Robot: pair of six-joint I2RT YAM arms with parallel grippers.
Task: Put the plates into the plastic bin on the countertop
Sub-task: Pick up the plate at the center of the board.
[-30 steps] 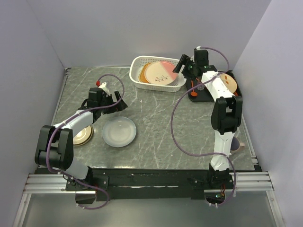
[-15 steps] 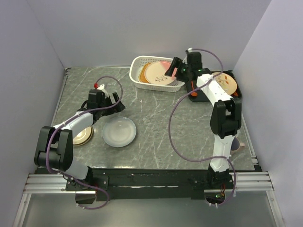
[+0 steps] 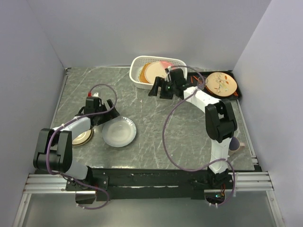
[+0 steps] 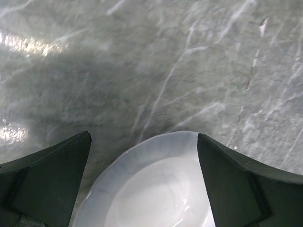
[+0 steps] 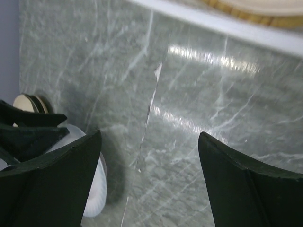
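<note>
The plastic bin (image 3: 134,72) is sitting far centre on the countertop (image 3: 156,127), long axis running left-right, with plates (image 3: 153,71) leaning inside; a white plate (image 3: 119,132) is lying flat near-left; the left gripper (image 4: 142,139) is hanging over its far rim, jaws apart; the right gripper (image 5: 149,137) is hovering just near of the bin, fingers spread.

There's the right gripper (image 3: 157,90), hanging just in front of the white bin (image 3: 134,75), which holds cream, pink and orange plates (image 3: 154,72). Over on the left, the left gripper (image 3: 109,115) sits at the white plate (image 3: 119,132)'s far edge, with a tan plate (image 3: 81,137) just beside it.
</note>
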